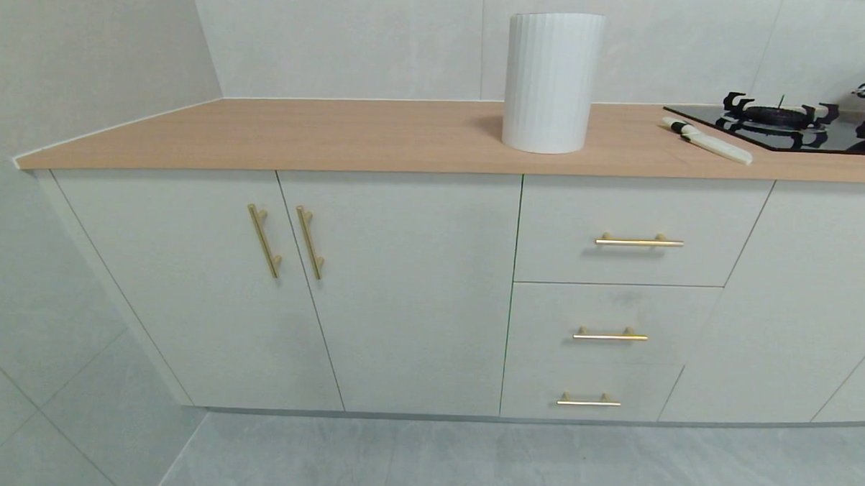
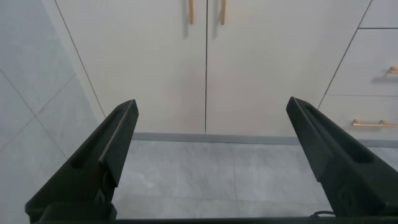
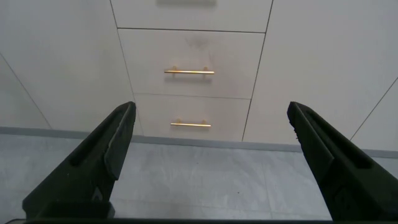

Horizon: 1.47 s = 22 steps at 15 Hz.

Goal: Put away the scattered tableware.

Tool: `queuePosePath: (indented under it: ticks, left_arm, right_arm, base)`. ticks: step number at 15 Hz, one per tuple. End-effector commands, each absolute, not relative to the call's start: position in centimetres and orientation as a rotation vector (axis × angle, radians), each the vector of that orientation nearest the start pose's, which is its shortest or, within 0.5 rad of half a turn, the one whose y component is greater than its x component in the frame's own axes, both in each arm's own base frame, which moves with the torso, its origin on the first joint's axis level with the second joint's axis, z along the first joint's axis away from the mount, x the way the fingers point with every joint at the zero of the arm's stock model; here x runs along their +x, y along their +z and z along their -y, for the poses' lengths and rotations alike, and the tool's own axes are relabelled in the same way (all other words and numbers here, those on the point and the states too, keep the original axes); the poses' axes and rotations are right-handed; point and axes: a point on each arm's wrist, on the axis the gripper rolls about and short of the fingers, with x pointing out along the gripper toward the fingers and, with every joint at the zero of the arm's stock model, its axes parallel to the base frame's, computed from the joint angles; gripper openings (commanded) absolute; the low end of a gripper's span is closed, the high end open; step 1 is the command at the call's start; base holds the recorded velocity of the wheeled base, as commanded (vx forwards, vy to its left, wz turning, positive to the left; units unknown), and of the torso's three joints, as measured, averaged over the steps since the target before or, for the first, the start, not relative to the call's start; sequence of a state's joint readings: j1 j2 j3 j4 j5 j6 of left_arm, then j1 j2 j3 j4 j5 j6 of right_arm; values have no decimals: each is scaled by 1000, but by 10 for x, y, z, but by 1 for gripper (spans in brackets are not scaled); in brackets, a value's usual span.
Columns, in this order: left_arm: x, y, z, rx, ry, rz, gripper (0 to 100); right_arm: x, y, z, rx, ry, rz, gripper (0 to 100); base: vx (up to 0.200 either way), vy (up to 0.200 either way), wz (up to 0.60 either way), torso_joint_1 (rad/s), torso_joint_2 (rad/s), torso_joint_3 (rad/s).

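Judging the white knife [image 1: 706,139] beside the hob [image 1: 782,129], near the front edge of the counter [image 1: 335,135], light, stiff, slick: pinch mid-length; left gripper [image 2: 211,104] and right gripper [image 3: 211,107] both wide open, empty.

My two dark fingers [image 2: 106,149] were spread wide apart with nothing between them. Past their tips lay the grey tiled floor [image 2: 211,177], meeting a pale double-door cabinet [image 2: 261,68] along a grey plinth [image 2: 211,137]. Two gold upright handles [image 2: 191,11] flanked the door seam. Beside the doors were drawers [image 2: 367,102] with gold bar pulls [image 2: 374,123].
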<state>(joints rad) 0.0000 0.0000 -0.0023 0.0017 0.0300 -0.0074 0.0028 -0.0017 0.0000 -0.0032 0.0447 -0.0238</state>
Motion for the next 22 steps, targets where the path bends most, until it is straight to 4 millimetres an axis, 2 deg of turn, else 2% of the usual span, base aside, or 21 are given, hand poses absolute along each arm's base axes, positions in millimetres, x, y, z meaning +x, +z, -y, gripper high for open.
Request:
queuePosePath:
  ticks: [1, 4, 19, 22]
  left_arm:
    - [-23, 76, -1, -8, 31, 2, 100]
    - [-23, 76, -1, -6, 31, 2, 100]
    - [-23, 76, -1, -8, 31, 3, 100]
    - [-23, 76, -1, -8, 31, 3, 100]
  right_arm:
    - [-23, 76, -1, -23, 46, -1, 100]
    - [-23, 76, -1, -12, 43, -1, 100]
    - [-23, 76, -1, -6, 37, -1, 100]
    - [-23, 76, -1, -6, 37, -1, 100]
  base:
    - [0, 0, 0, 0, 0, 0]
    - [0, 0, 0, 0, 0, 0]
    - [200, 0, 0, 4, 3, 2]
    - [0, 0, 0, 0, 0, 0]
